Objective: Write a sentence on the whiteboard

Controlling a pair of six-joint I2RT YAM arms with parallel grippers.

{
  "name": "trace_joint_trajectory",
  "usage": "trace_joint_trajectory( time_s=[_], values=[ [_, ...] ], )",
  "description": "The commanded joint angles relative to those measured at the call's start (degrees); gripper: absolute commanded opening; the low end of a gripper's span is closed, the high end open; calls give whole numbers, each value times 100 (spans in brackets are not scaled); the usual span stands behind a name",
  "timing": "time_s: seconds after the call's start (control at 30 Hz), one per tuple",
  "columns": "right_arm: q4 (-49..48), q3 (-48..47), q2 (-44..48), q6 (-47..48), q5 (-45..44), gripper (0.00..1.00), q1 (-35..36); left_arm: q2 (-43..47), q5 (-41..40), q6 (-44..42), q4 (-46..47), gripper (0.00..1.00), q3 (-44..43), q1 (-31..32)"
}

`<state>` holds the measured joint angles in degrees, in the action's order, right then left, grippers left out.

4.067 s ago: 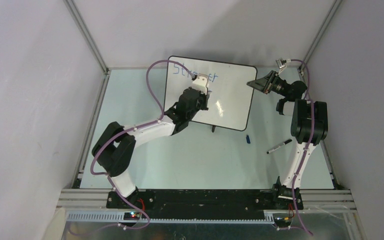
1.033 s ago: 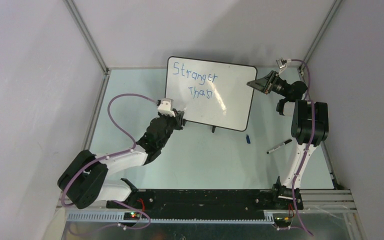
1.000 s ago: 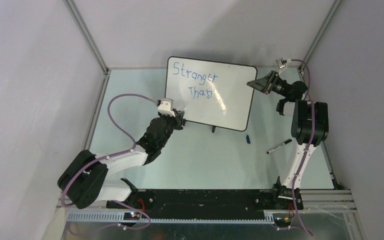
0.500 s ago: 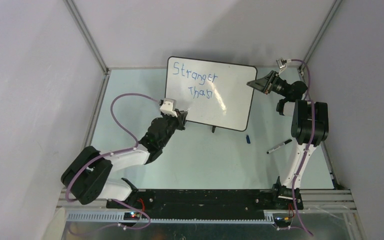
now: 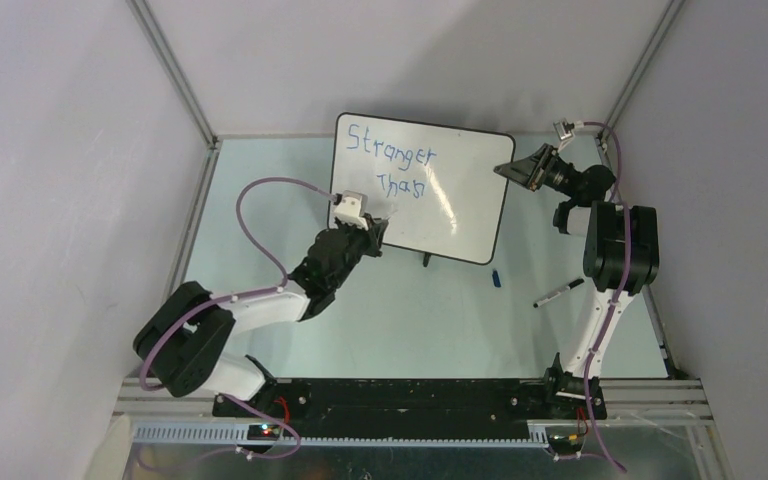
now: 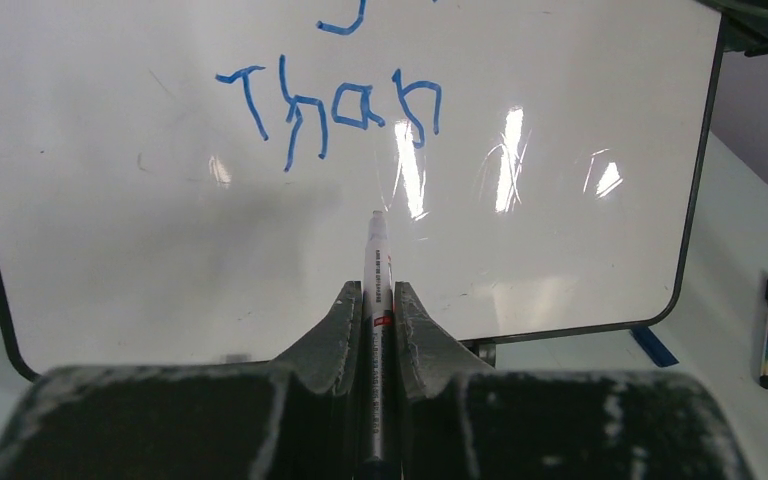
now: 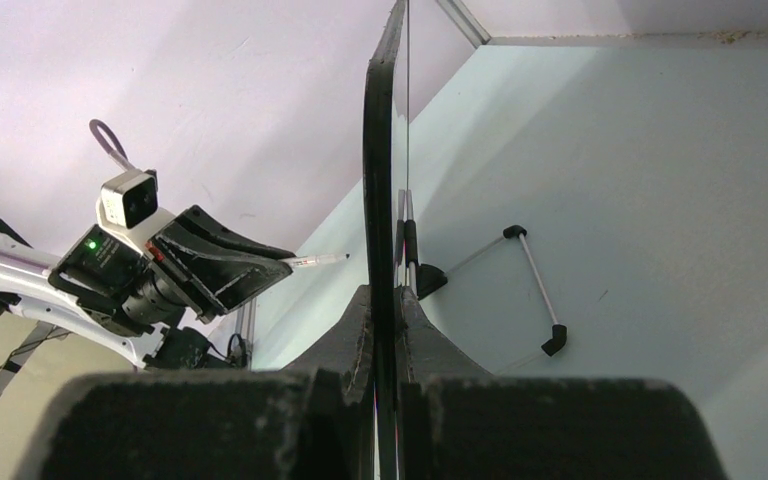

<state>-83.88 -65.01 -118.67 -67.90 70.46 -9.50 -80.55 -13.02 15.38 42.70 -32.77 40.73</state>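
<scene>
1. Whiteboard (image 5: 470, 200), glossy white, black-rimmed, upper centre of top view; blue handwritten sentence (image 5: 392, 160) reads "Stranger Than".
2. Left gripper (image 6: 377, 298) clamps slim white marker (image 6: 376, 255), lower centre.
3. Right gripper (image 7: 384, 300) pinches whiteboard's right edge.

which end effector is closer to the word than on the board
Left. The left end effector holds a marker aimed just below the word "Than"; the right end effector clamps the whiteboard's right edge, well off to the side.
</scene>
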Motion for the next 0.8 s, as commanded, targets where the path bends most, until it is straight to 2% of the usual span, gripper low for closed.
trace_joint_trajectory(
  time_s=[0.0,0.77],
  values=[
    [-239,-17,451,-345,-111,0,9,-123,106,-105,111,0,-267,82],
    [-235,-16,450,-296,-120,0,0,-813,70,-93,-648,0,-1197,204]
  ],
)
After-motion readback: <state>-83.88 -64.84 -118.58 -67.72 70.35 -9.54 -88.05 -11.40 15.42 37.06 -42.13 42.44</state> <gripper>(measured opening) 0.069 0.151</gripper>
